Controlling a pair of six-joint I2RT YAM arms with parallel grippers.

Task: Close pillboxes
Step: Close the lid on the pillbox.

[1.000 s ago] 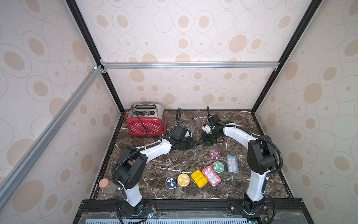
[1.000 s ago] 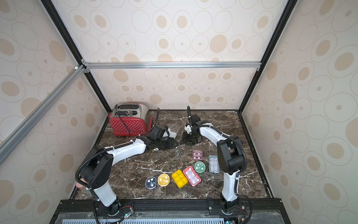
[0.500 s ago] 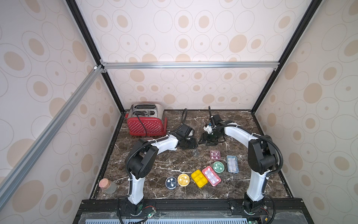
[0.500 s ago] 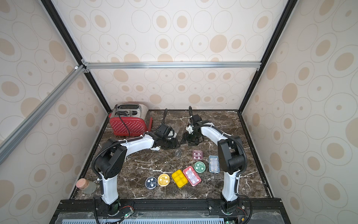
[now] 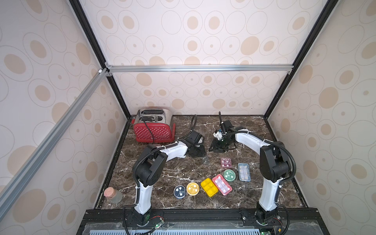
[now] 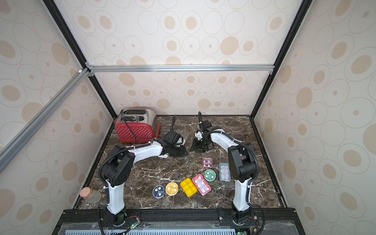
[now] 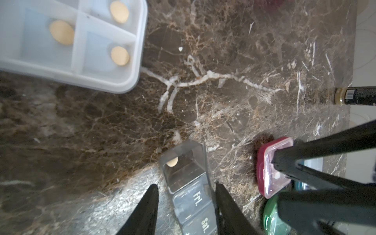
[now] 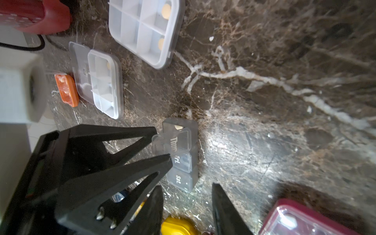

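Pillboxes are spread over the marble tabletop [image 5: 254,130]. Toward the back, a large white pillbox [image 8: 142,30] is seen with its tablets uncovered. A row is laid near the front, the yellow rectangular pillbox [image 5: 209,187] among them, and whether all of these are shut cannot be told. The step in hand is judged to concern the small grey day-strip pillbox [image 7: 195,200], placed mid-table between the arms. It is straddled by the left gripper [image 7: 186,184], whose jaws are set part open and clamped on nothing. The strip's long axis is aligned with those fingers. The right gripper [image 8: 187,185] is parted and empty, just beside the strip. The "Thur" lid [image 8: 169,140] is raised over the end compartment, close beside one left fingertip.
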